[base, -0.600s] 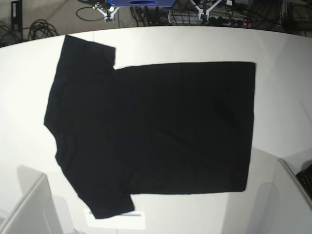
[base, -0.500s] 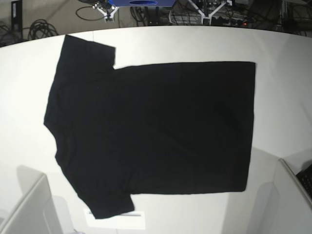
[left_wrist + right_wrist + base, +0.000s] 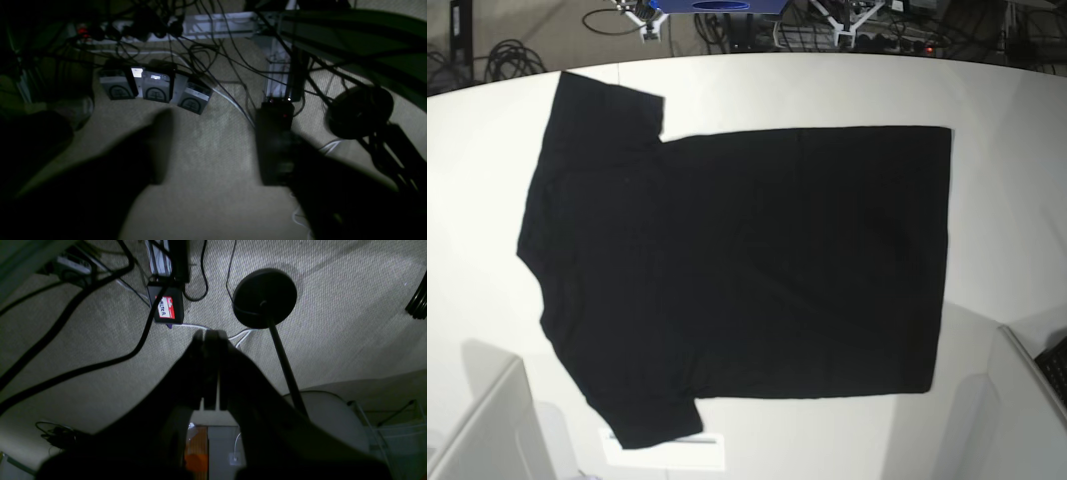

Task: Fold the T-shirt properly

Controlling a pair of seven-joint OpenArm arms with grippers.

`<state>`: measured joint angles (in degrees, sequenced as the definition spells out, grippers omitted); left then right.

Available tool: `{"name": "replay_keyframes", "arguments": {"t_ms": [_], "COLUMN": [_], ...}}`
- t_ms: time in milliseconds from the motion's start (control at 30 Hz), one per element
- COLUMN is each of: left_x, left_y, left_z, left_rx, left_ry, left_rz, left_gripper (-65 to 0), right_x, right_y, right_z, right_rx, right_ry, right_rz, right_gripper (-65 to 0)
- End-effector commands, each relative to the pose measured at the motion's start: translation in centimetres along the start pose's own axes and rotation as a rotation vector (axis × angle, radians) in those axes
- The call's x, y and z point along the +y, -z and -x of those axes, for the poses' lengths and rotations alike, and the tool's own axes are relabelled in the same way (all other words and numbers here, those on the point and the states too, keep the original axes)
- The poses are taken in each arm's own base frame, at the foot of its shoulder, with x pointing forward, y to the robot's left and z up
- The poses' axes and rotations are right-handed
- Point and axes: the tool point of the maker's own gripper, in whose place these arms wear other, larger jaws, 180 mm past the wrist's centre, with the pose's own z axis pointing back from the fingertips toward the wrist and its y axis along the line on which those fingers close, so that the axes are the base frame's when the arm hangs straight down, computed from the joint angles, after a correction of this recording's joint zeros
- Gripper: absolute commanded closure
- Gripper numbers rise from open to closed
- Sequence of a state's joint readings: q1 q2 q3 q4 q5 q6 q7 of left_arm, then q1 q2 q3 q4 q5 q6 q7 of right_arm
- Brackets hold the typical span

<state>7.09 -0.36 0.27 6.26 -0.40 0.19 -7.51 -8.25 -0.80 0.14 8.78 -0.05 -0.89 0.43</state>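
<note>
The black T-shirt [image 3: 737, 270] lies spread flat, plain side up, on the white table [image 3: 1007, 200] in the base view. Its neck points left and its hem right, with one sleeve at the far left corner and the other at the near left. Neither gripper shows in the base view. In the left wrist view my left gripper [image 3: 217, 140] hangs over carpet floor, its two dark fingers [image 3: 160, 150] well apart with nothing between them. My right gripper [image 3: 210, 340] also faces the floor, its fingers pressed together and empty. The shirt is absent from both wrist views.
A white strip [image 3: 667, 450] pokes out under the near sleeve. Pale grey slabs rise at the near left [image 3: 487, 430] and near right [image 3: 1027, 410] corners. Cables, power bricks [image 3: 153, 88] and a round black stand base [image 3: 265, 298] lie on the carpet.
</note>
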Motion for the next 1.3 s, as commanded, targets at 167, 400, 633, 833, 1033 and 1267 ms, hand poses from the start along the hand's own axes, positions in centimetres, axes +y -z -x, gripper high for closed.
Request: {"name": "replay_keyframes", "arguments": {"t_ms": [167, 400, 633, 833, 1033, 1267], "left_x": [0.2, 0.1, 1.1, 2.3, 2.5, 6.4], "left_y": [-0.1, -0.2, -0.3, -0.5, -0.6, -2.5], "left_z": [0.5, 1.4, 2.0, 2.9, 3.6, 6.2], "left_rx": [0.005, 0.019, 0.028, 0.043, 0.055, -0.001], "left_ry": [0.008, 0.018, 0.025, 0.03, 0.034, 0.078], "left_rz": [-0.004, -0.001, -0.015, -0.033, -0.035, -0.085], "left_gripper": [-27.8, 0.0, 0.0, 0.0, 0.0, 0.0], "right_x": [-0.2, -0.4, -0.4, -1.7, -1.6, -1.5], "right_y": [0.0, 0.0, 0.0, -0.2, -0.3, -1.9], "right_z": [0.4, 1.0, 1.7, 2.0, 3.0, 7.7], "right_rx": [0.004, 0.013, 0.024, -0.005, 0.005, 0.02], "right_ry": [-0.004, -0.008, -0.005, -0.001, 0.002, 0.004], "right_rz": [-0.003, -0.001, 0.001, 0.021, 0.02, 0.022], "right_gripper": [0.0, 0.0, 0.0, 0.0, 0.0, 0.0]}}
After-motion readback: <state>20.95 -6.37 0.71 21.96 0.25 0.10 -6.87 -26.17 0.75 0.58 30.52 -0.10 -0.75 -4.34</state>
